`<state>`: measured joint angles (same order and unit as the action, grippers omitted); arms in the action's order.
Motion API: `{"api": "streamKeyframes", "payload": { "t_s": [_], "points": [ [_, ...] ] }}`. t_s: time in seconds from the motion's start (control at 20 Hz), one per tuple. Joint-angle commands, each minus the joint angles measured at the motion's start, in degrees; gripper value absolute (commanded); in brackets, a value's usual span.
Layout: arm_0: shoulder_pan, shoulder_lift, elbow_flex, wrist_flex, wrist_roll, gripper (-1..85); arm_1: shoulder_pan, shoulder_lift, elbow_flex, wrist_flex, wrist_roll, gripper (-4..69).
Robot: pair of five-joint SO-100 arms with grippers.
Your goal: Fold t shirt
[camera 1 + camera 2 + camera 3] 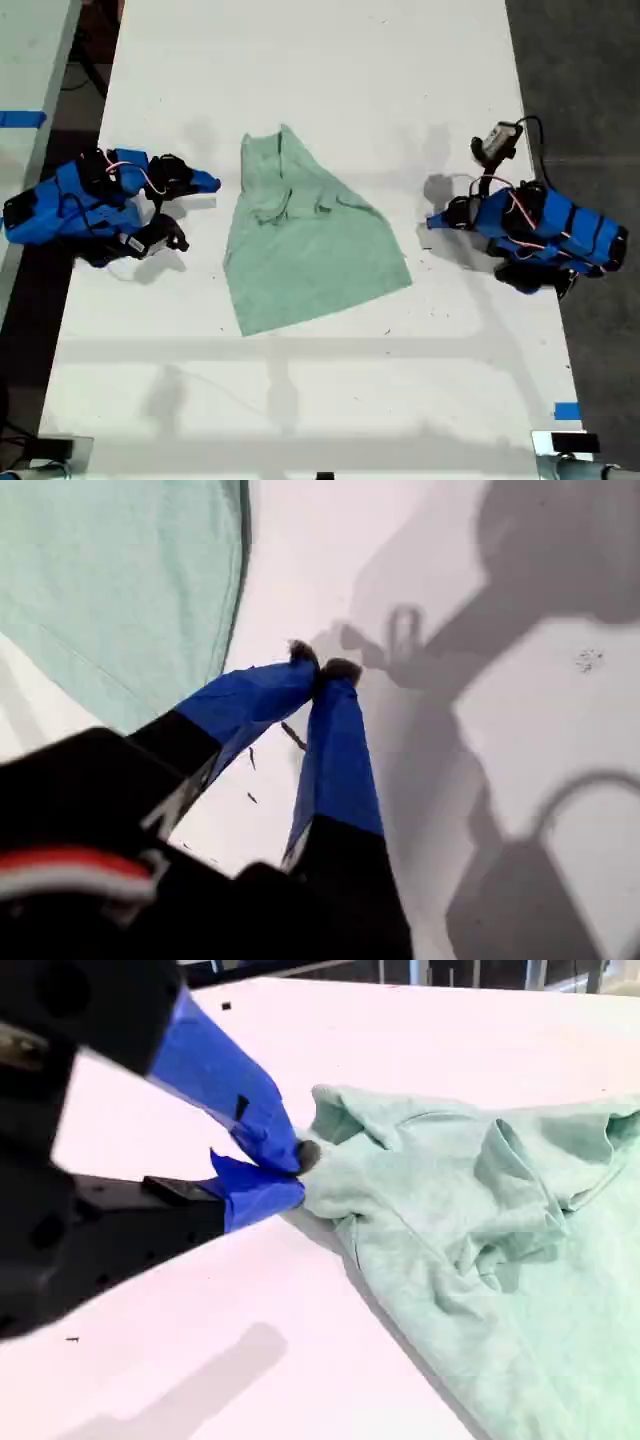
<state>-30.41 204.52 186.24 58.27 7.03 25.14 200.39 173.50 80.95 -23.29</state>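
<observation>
A white table (320, 60) fills the exterior view. The t shirt (305, 250), pale mint green and partly folded, lies flat near its middle. Its long axis runs from a narrow bunched end toward the view's top down to a broad hem lower down.

Two blue arms flank the shirt. The second gripper (208, 183) points in from the exterior view's left, just beside the wrinkled narrow end. It is the nearer one, with jaws closed and apparently empty. The first gripper (432, 222) sits at the exterior view's right, a little apart from the smooth broad edge. Its jaws are closed on nothing.

Bare table lies between each claw and the cloth. A small blue tape mark (567, 410) sits well clear.
</observation>
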Motion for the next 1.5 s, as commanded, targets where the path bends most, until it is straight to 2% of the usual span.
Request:
{"api": "streamKeyframes", "payload": {
  "t_s": [0.0,0.15,0.25,0.45,0.5,0.6,0.8,0.95,1.15,1.45],
  "points": [
    [-4.0,1.5,1.9,-0.2,9.9,-0.3,0.9,-3.4,-1.5,0.2,2.5,2.2],
    [-4.1,1.5,2.0,-0.2,9.9,-0.3,1.3,-5.9,-9.4,3.7,3.2,2.2],
    [-4.2,1.5,2.0,-0.2,10.0,-0.3,1.5,-12.7,-16.2,3.8,2.9,2.2],
    [-4.3,1.5,2.0,-0.2,10.1,-0.3,-1.6,-33.7,-27.8,-4.2,3.6,4.4],
    [-4.3,1.5,2.0,-0.2,10.0,-0.3,-2.9,-38.8,-30.0,-6.9,3.9,6.8],
    [-4.3,1.5,2.0,-0.2,10.0,-0.3,-6.7,-50.4,-34.6,-12.2,4.0,18.9],
    [-4.3,1.5,1.9,-0.1,10.1,-0.3,-14.2,-79.7,-50.0,-19.0,2.5,30.0],
    [-4.0,1.5,1.9,-0.1,9.9,-0.3,-17.1,-94.0,-55.9,-22.8,2.7,29.2],
    [-4.0,1.5,1.9,-0.2,10.0,-0.3,-16.6,-92.6,-49.3,-25.6,5.0,27.8],
    [-4.0,1.5,1.9,-0.2,10.0,-0.3,-15.8,-85.3,-46.8,-22.8,3.4,25.8]
  ]
}}
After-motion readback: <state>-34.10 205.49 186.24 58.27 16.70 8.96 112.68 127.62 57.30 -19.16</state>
